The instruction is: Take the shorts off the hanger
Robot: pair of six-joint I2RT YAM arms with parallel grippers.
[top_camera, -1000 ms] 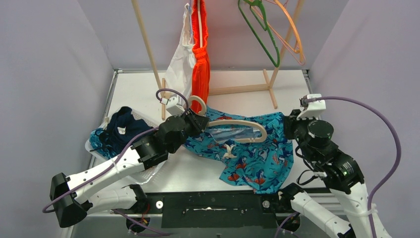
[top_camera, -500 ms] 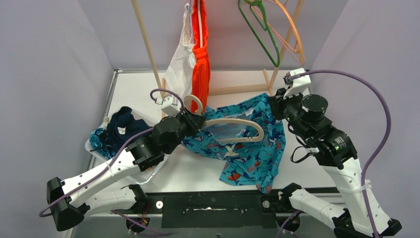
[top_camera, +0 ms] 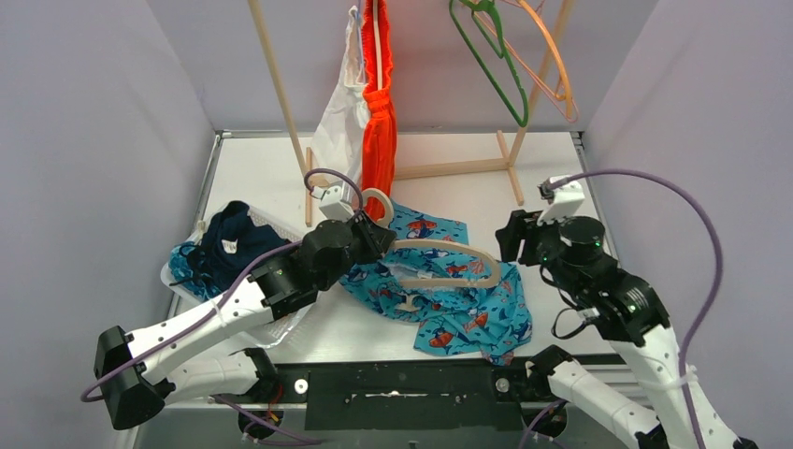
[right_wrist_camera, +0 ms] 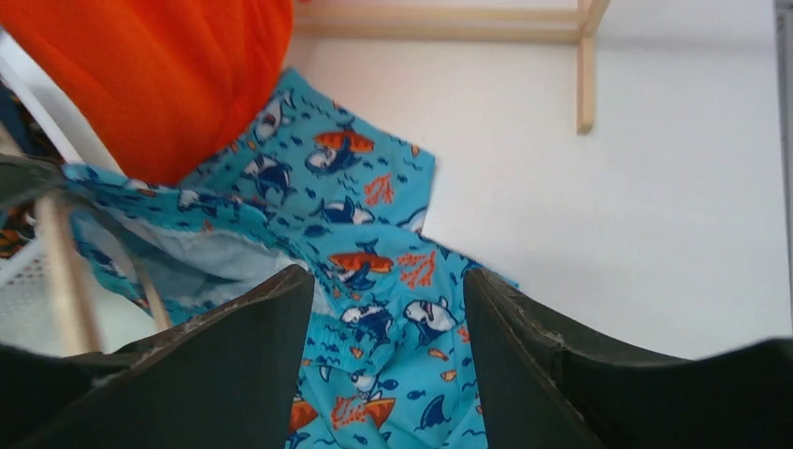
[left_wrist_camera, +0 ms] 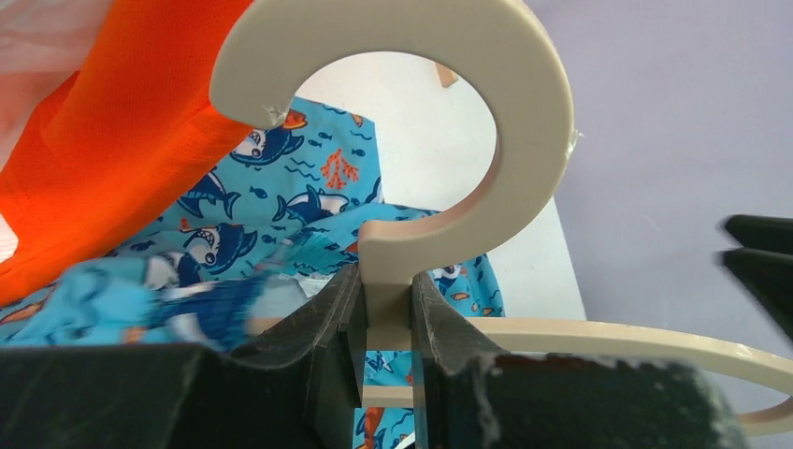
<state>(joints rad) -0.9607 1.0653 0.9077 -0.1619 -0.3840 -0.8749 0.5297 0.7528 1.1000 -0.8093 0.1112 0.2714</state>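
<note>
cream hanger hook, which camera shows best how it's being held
Left wrist view: the hook fills the frame, its neck pinched in the left end effector. The top external view shows it small, beside that end effector. The right wrist view shows the shark shorts, but no hook.

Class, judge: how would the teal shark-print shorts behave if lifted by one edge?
The shorts would probably flop and fold, since they lie crumpled. They are likely light, being thin cloth. They may catch on the cream hanger among their folds.
</note>
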